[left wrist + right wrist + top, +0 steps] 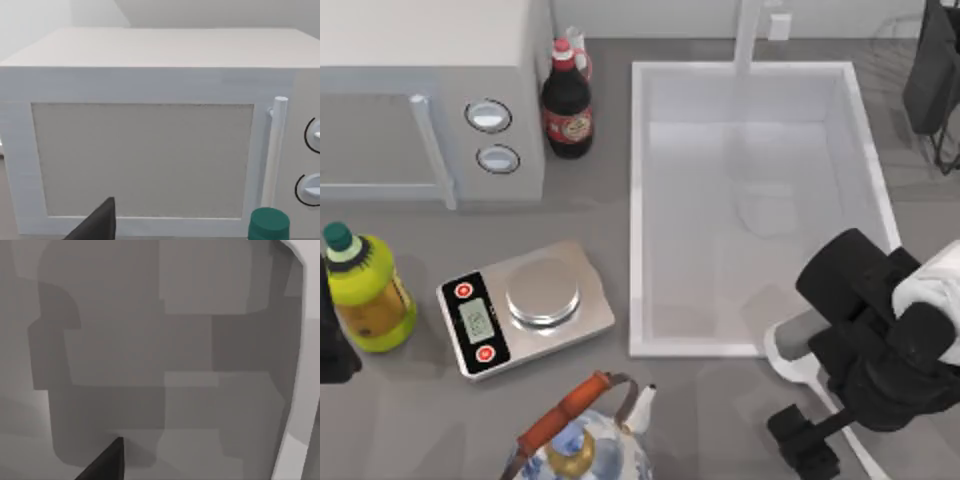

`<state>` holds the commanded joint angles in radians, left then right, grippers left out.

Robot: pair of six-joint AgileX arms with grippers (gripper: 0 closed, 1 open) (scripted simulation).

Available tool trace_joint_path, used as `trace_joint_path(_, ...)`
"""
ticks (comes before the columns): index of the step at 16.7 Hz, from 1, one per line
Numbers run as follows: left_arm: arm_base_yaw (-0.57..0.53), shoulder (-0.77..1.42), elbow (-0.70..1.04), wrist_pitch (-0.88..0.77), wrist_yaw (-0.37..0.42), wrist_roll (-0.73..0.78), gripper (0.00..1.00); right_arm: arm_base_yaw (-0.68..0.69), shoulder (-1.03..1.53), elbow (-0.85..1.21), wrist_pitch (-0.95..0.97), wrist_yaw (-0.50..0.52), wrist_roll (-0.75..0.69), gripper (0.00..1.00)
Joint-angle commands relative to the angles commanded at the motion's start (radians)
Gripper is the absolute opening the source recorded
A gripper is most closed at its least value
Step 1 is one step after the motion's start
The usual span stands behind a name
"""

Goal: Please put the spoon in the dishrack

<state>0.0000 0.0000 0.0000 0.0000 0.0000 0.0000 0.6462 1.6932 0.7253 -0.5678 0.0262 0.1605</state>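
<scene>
While a yellow-green bottle with a dark green cap (pixel 365 290) stands at the desk's (pixel 410 400) left edge beside the parked left hand (pixel 332 345), whose grip I cannot tell, a white microwave (pixel 430 95) fills the far left corner. Next come a silver kitchen scale (pixel 525 310), a dark cola bottle (pixel 567 105) and a blue-patterned kettle (pixel 582 445). Rightward, the white rectangular sink basin (pixel 638 200) holds nothing visible. At its near right corner lies the plain white spoon (pixel 795 360), partly under the right hand (pixel 805 440); its grip I cannot tell. Thin dark-grey dishrack wires (pixel 895 40) occupy the far right corner.
</scene>
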Motion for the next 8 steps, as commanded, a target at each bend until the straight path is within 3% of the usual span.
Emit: trace_joint_path(8, 0.000, 0.000, 0.000, 0.000, 0.000, 0.000, 1.00, 0.007, -0.066, 0.065, -0.092, -0.015, -0.003, 0.00)
